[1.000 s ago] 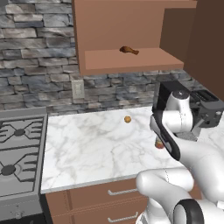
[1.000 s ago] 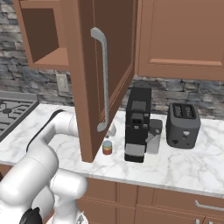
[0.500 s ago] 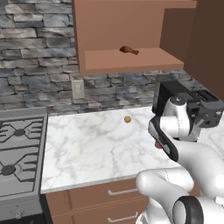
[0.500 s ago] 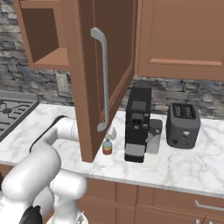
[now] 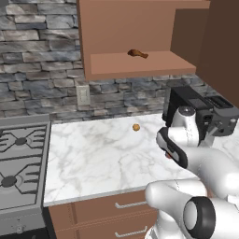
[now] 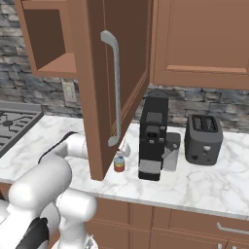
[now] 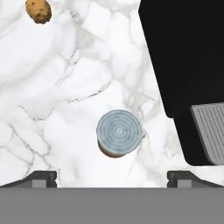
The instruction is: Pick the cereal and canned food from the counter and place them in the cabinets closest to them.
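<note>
The small round ribbed-lid can (image 7: 119,138) is stood on the white marble counter (image 7: 65,87) beside the black coffee machine (image 7: 183,57) (jaws spread wide above it), so descent and closing are judged next.

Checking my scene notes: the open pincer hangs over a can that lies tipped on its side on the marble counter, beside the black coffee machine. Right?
Not quite. In the hand view the can stands upright, its ringed lid facing the open pincer. It does stand on the counter beside the black coffee machine.

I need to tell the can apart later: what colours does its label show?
Bands of blue, yellow and red on the can, clearest in the right base view.
</note>
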Motion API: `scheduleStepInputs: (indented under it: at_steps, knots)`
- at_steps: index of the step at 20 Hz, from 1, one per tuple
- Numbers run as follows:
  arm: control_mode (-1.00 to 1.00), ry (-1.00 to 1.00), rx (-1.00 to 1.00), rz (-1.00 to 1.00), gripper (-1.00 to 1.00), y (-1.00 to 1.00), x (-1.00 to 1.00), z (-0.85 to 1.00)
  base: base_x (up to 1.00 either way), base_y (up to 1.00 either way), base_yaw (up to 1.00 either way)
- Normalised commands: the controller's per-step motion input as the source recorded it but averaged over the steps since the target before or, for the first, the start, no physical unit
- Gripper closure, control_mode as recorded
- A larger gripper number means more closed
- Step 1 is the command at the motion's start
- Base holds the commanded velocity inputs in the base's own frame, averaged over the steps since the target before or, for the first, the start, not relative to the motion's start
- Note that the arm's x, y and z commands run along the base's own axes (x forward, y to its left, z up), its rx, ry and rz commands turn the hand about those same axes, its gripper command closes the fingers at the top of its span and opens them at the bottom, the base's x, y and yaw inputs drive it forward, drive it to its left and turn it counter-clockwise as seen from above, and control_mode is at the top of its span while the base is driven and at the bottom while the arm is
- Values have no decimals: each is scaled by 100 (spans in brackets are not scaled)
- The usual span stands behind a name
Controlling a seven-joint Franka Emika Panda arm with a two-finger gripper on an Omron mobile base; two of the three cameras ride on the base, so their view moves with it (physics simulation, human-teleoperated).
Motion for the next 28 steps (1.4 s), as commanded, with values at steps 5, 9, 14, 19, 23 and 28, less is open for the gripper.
scheduleStepInputs:
  at_steps: [5,9,14,19,23,28]
  knots:
    - [-100,0,0,0,-100,-9,16,-18,0,0,0]
    - [-100,0,0,0,-100,-10,16,-15,0,0,0]
    - [-100,0,0,0,-100,-7,13,-14,0,0,0]
    - [-100,0,0,0,-100,-8,11,-16,0,0,0]
    - [-100,0,0,0,-100,-7,10,-18,0,0,0]
    - [-100,0,0,0,-100,-5,9,-19,0,0,0]
